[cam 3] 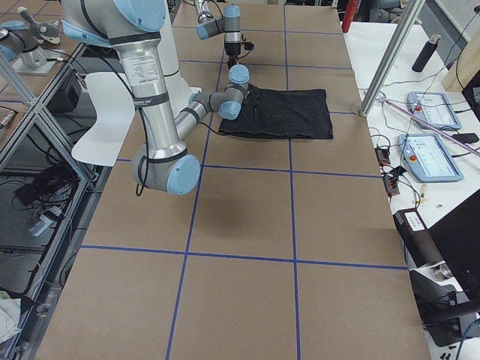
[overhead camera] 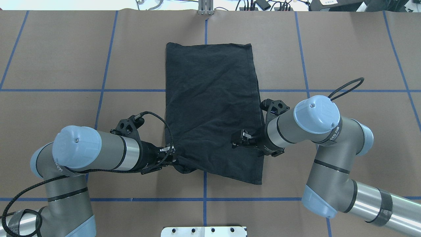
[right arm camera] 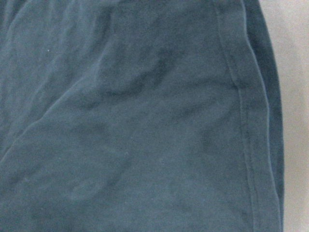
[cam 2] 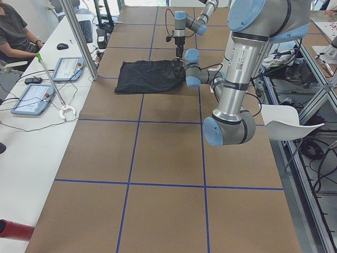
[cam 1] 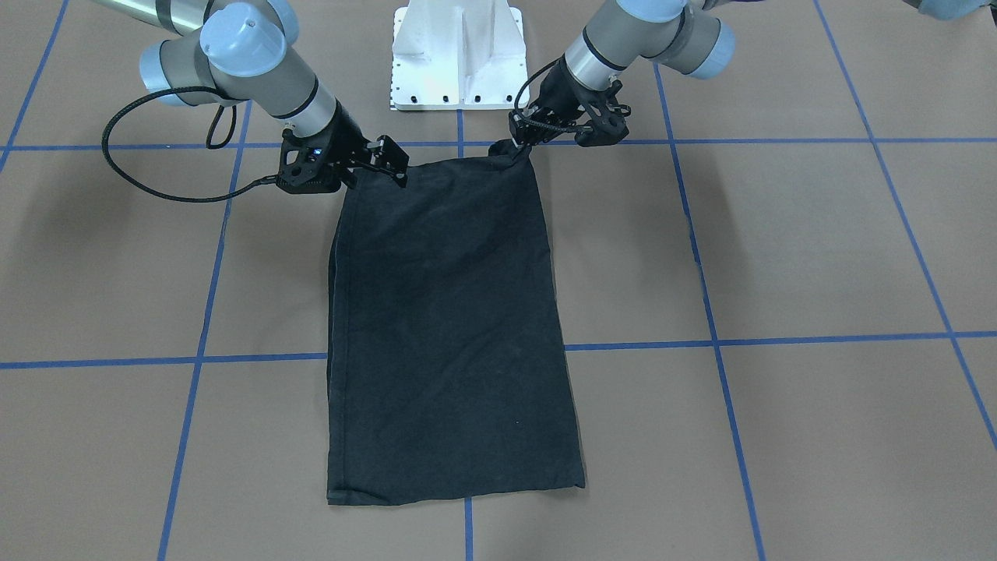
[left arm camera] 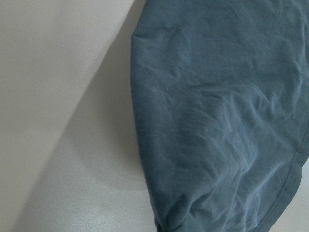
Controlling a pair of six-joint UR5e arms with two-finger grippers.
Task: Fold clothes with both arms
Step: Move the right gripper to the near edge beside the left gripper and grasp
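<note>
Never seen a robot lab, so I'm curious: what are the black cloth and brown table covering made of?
The black cloth looks like soft matte knit, probably cotton: it wrinkles and shows a stitched hem in the wrist views. The brown table covering looks like paper or thin card, flat and dull; its blue lines seem to be tape.

One black T-shirt (cam 1: pixel 452 327), two arms (overhead camera: pixel 98 153), one pedestal (cam 1: pixel 459 54).

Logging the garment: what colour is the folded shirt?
The T-shirt is plain black, no print showing; clearest overhead.
</note>
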